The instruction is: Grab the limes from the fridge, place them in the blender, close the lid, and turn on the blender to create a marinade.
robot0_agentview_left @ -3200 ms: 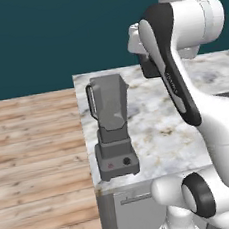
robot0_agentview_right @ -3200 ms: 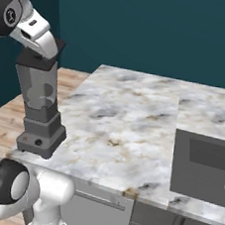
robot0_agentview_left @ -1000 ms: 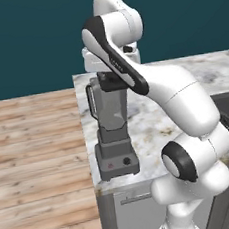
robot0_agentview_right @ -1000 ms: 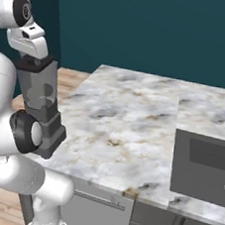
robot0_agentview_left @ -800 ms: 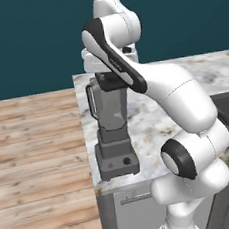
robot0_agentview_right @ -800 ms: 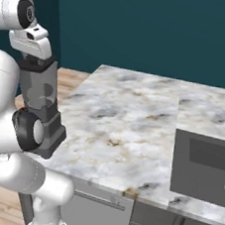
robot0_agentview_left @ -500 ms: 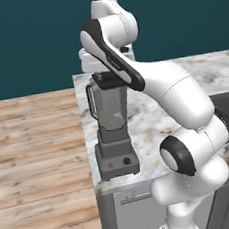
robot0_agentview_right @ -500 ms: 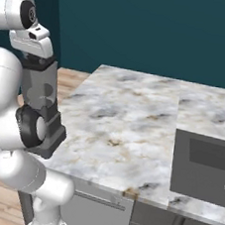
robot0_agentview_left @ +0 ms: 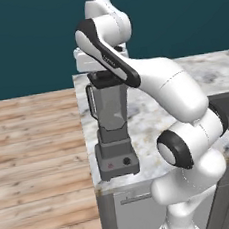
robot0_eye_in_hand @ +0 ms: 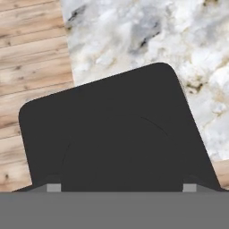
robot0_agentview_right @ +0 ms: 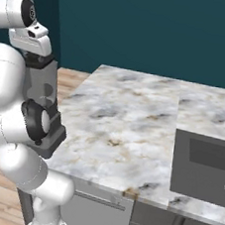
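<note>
- Since three seconds ago the arm has swung over from close beside the blender to stand directly above it; over the last second it has hardly shifted.
- The blender stands upright at the front left corner of the marble desk (robot0_agentview_left: 152, 117), close to the edge that meets the wooden floor (robot0_agentview_left: 34, 145).
- Its dark base carries a red button (robot0_agentview_left: 110, 165) and a black knob (robot0_agentview_left: 126, 161), both facing the front.
- The jar's side handle (robot0_agentview_left: 91, 105) points left in the left base view.
- The lid (robot0_eye_in_hand: 116, 138), a black square cap with rounded corners, is held by the gripper just over the jar's rim; in the hand view it lies square beneath the camera, with marble and floorboards showing around it.
- The gripper (robot0_agentview_left: 104, 77) hangs straight down over the lid, holding it.
- Its fingers are hidden behind the hand body in both base views.
- In the right base view the blender (robot0_agentview_right: 42, 93) is partly hidden by the arm's elbow, and a dark recessed sink (robot0_agentview_right: 205, 166) lies well apart at the right of the desk.
</note>
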{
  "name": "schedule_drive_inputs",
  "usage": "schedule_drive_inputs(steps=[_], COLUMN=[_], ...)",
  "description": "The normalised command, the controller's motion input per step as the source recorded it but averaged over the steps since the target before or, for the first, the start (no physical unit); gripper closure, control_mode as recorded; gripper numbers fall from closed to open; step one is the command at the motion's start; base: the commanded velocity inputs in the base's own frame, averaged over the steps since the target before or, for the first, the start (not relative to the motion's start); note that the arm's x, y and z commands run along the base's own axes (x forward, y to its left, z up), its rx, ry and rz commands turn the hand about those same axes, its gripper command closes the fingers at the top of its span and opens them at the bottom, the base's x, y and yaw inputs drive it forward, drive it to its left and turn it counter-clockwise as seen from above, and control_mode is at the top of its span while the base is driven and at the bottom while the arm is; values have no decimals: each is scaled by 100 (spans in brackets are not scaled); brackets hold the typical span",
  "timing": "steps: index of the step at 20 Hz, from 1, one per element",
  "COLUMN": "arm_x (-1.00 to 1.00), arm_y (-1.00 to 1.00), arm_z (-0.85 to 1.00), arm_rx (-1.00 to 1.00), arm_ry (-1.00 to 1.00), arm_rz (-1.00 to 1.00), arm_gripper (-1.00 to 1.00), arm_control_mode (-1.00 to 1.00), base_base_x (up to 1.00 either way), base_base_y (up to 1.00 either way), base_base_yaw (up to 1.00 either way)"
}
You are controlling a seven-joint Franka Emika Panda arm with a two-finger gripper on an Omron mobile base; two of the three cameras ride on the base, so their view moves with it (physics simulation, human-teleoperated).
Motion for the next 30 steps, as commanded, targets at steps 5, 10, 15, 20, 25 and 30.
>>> schedule_drive_inputs(steps=[5,10,15,20,25,30], arm_x=[-9,-29,-67,-33,47,54], arm_y=[0,-10,-18,-5,0,0], arm_z=[-13,-8,0,-3,-1,0], arm_rx=[0,1,4,0,0,0], arm_ry=[0,0,0,0,0,0], arm_rz=[0,0,0,0,0,0], arm_gripper=[100,100,100,100,100,100], arm_control_mode=[-100,-100,-100,-100,-100,-100], base_base_x=[0,0,0,0,0,0], base_base_y=[0,0,0,0,0,0], base_base_yaw=[0,0,0,0,0,0])
